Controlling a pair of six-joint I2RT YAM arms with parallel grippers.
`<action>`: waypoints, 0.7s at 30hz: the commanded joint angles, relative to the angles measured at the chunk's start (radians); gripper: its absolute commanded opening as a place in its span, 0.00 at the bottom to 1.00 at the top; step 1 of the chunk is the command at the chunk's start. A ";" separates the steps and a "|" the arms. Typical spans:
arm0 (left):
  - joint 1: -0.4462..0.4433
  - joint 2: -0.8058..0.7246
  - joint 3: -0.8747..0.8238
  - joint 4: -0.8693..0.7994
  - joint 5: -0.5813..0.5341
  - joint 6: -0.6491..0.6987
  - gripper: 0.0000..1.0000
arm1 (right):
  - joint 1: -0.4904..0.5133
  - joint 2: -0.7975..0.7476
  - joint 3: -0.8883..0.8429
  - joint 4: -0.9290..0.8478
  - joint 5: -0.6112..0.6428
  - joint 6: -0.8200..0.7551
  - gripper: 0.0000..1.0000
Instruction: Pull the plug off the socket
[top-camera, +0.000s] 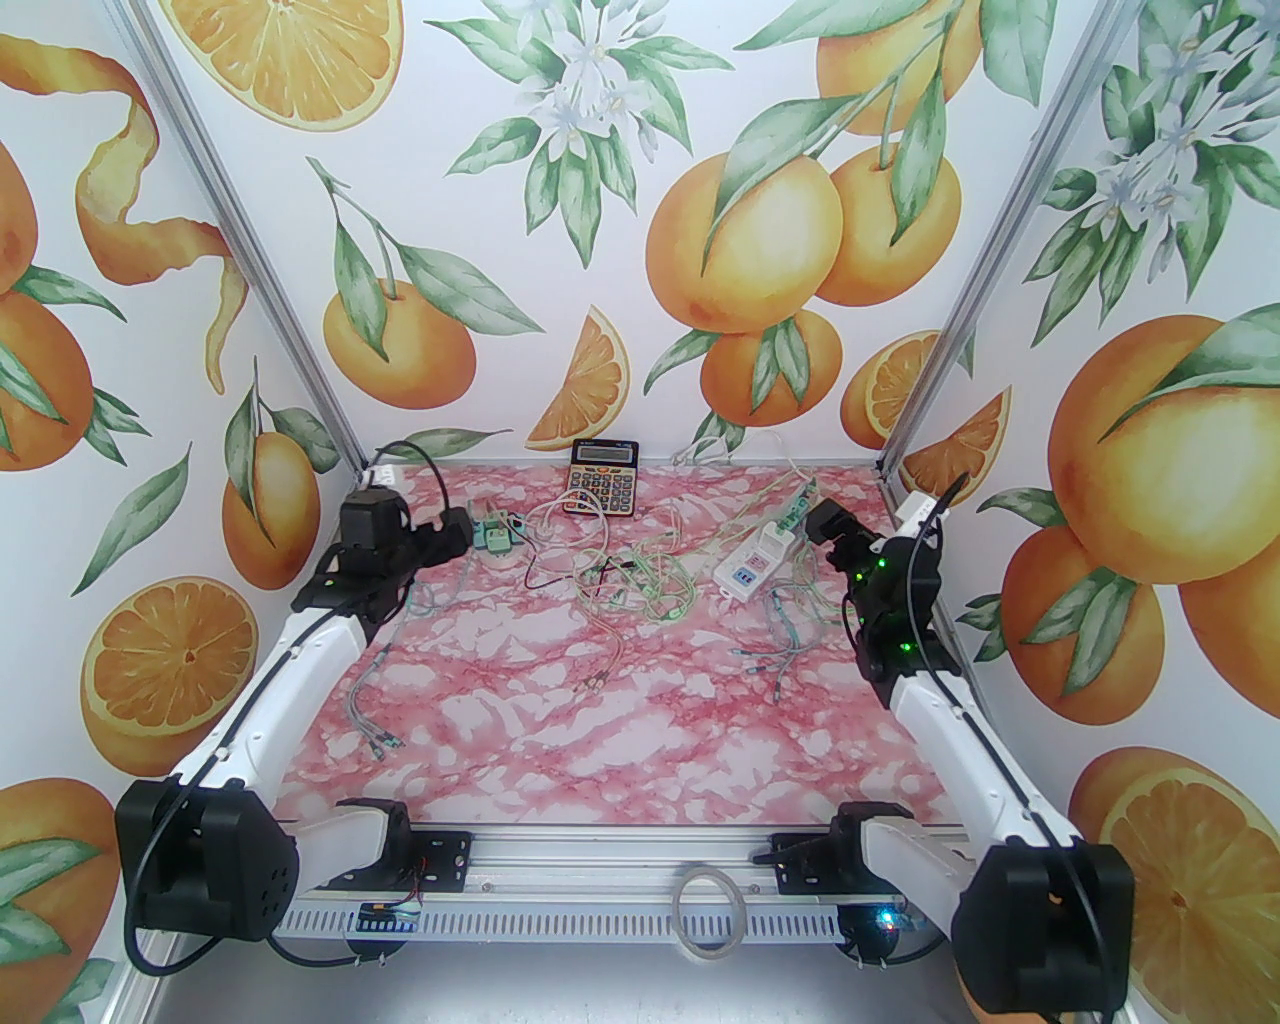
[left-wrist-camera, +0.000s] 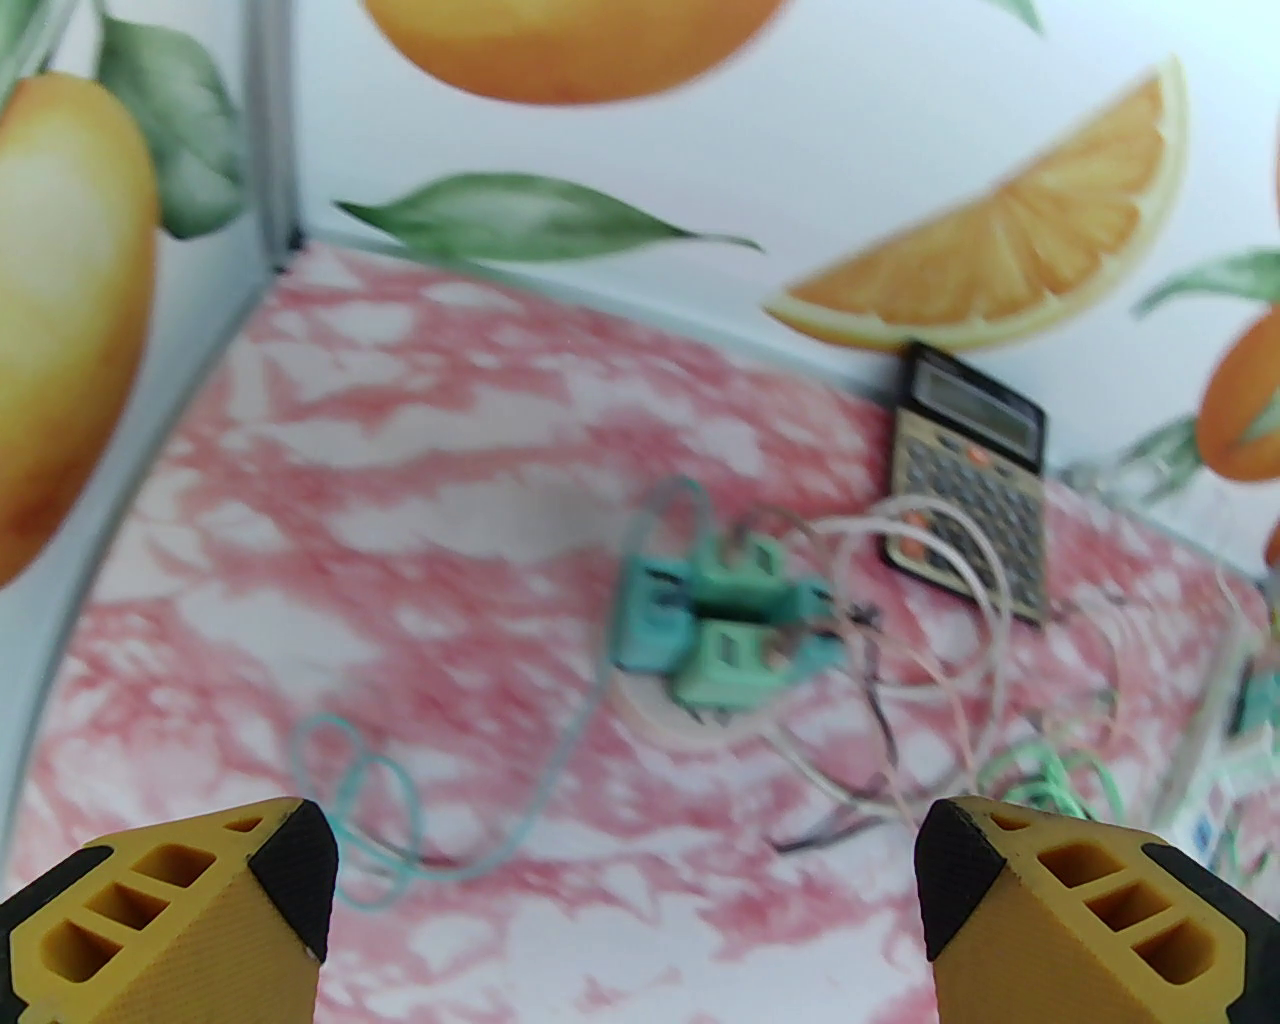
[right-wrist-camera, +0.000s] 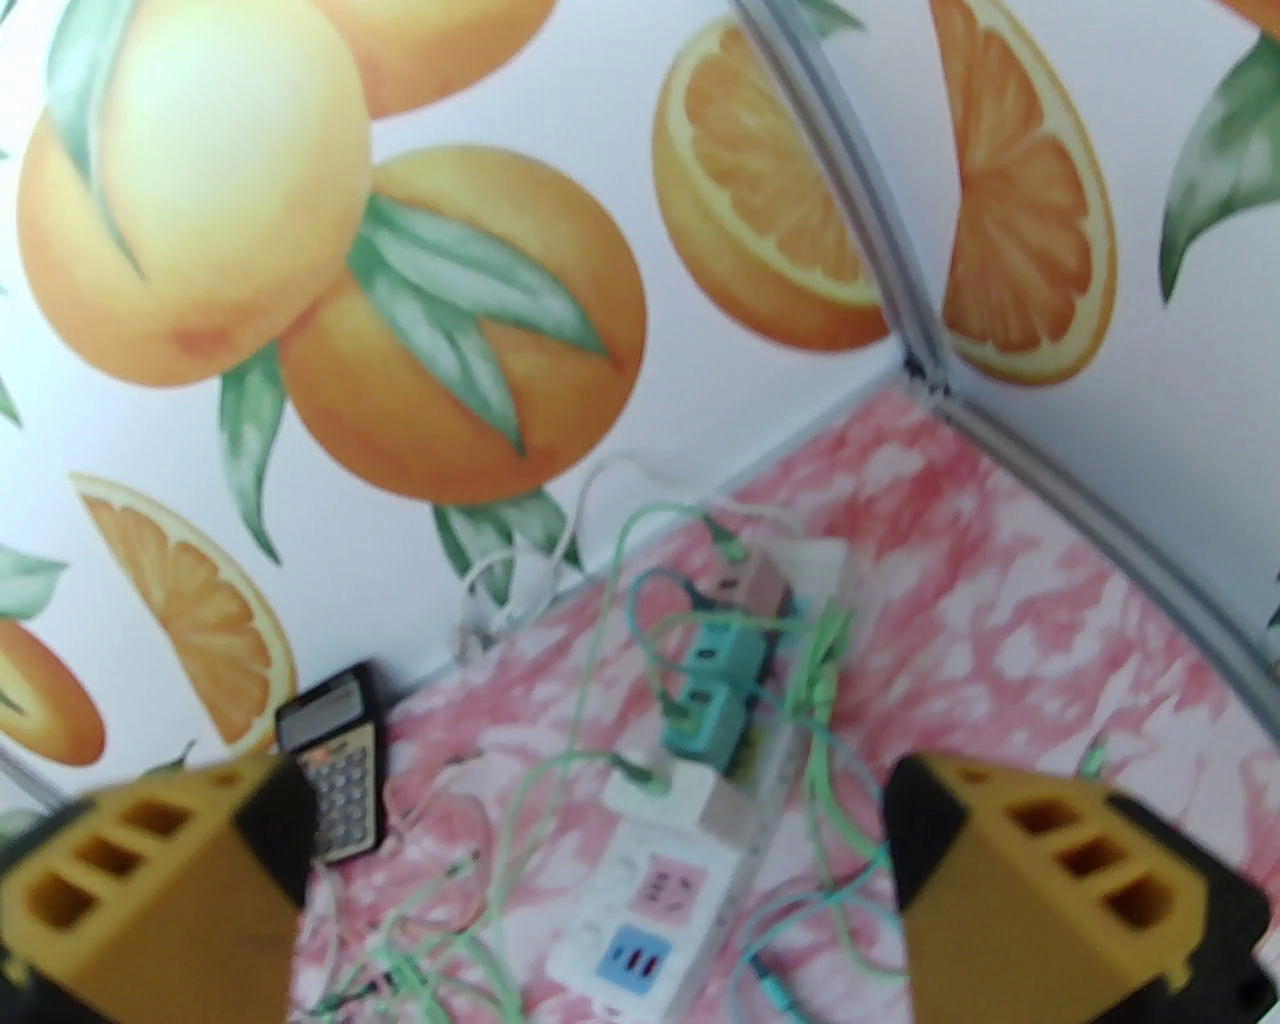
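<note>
Orange-print walls box in a pink-marbled tabletop (top-camera: 620, 720). From overhead I read the white power strip (top-camera: 757, 562) lying far right among loose cables (top-camera: 620, 585), its long axis running from near-left toward the far-right corner. The right pincer (top-camera: 822, 522) sits just beside it, the natural arm for this job. The left pincer (top-camera: 455, 530) hangs near a cluster of green adapters (top-camera: 497, 533), with a calculator (top-camera: 604, 478) against the back wall. On the left wrist camera the left pincer (left-wrist-camera: 625, 860) is spread wide and empty, aimed at those adapters (left-wrist-camera: 715, 625). On the right wrist camera the right pincer (right-wrist-camera: 600, 830) is likewise spread and empty, looking along the strip (right-wrist-camera: 650, 900). Two teal plugs (right-wrist-camera: 722, 650) sit seated in it, standing off its face, so I judge the pull must go straight away from that face.
</note>
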 joint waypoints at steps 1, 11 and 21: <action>-0.085 0.023 0.052 -0.007 0.043 -0.038 1.00 | 0.030 0.037 0.067 -0.190 -0.023 -0.025 1.00; -0.347 0.176 0.146 0.025 0.014 -0.055 1.00 | 0.069 0.281 0.235 -0.432 0.033 -0.104 1.00; -0.441 0.243 0.197 0.019 -0.003 -0.034 1.00 | 0.117 0.552 0.476 -0.607 0.171 -0.049 0.89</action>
